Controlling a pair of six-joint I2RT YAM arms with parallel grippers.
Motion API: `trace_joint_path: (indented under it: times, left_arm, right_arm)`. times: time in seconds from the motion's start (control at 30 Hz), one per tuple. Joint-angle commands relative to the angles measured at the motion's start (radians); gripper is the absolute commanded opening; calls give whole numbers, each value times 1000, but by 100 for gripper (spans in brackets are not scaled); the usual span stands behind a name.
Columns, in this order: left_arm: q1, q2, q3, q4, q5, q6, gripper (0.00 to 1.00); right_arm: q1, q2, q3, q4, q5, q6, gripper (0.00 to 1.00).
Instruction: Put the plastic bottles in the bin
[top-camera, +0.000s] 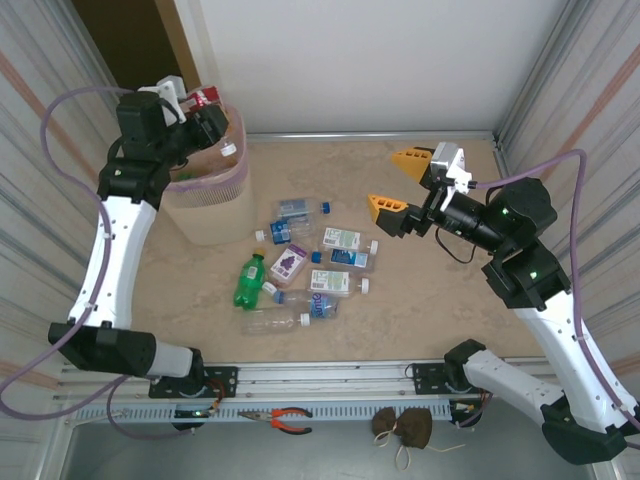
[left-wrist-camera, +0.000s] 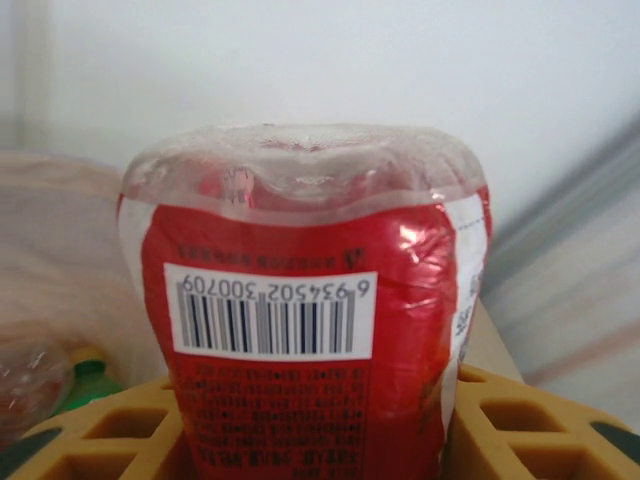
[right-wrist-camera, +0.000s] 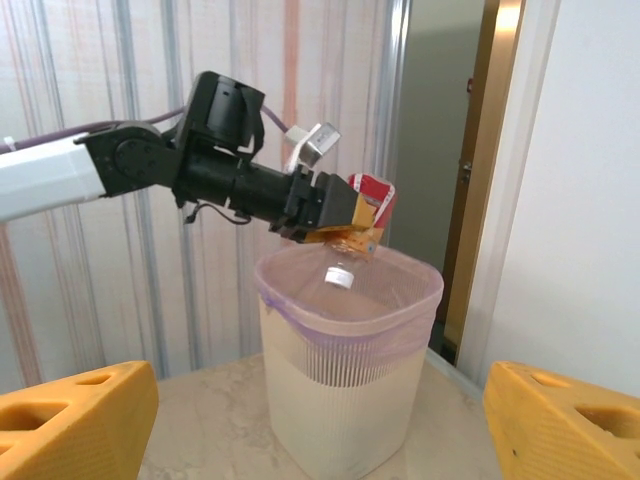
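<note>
My left gripper (top-camera: 205, 110) is shut on a clear plastic bottle with a red label (left-wrist-camera: 310, 300) and holds it over the bin (top-camera: 210, 215). In the right wrist view the bottle (right-wrist-camera: 362, 225) hangs cap down just above the pink-lined rim of the bin (right-wrist-camera: 350, 400). A green bottle (left-wrist-camera: 90, 375) lies inside the bin. Several more bottles lie on the table, among them a green one (top-camera: 250, 280), one with a purple label (top-camera: 288, 262) and a clear one (top-camera: 280, 320). My right gripper (top-camera: 400, 185) is open and holds nothing, raised right of the bottle pile.
Corrugated walls close in both sides of the table. A white wall stands at the back, with a dark doorway (right-wrist-camera: 440, 150) behind the bin. Orange-handled pliers (top-camera: 285, 417) and a brown pouch (top-camera: 405, 425) lie by the front rail.
</note>
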Motion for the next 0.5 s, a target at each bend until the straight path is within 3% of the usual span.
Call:
trace_joint_path:
  times: [0.0, 0.27, 0.47]
  left_arm:
    - [7, 67, 81, -90, -294, -287, 46]
    - [18, 270, 323, -372, -510, -648, 46]
    - [40, 411, 445, -452, -537, -834, 48]
  right_arm:
    - [-6, -4, -8, 17, 12, 15, 83]
    - [-6, -16, -27, 21, 8, 22, 83]
    - [-6, -40, -57, 23, 21, 22, 83]
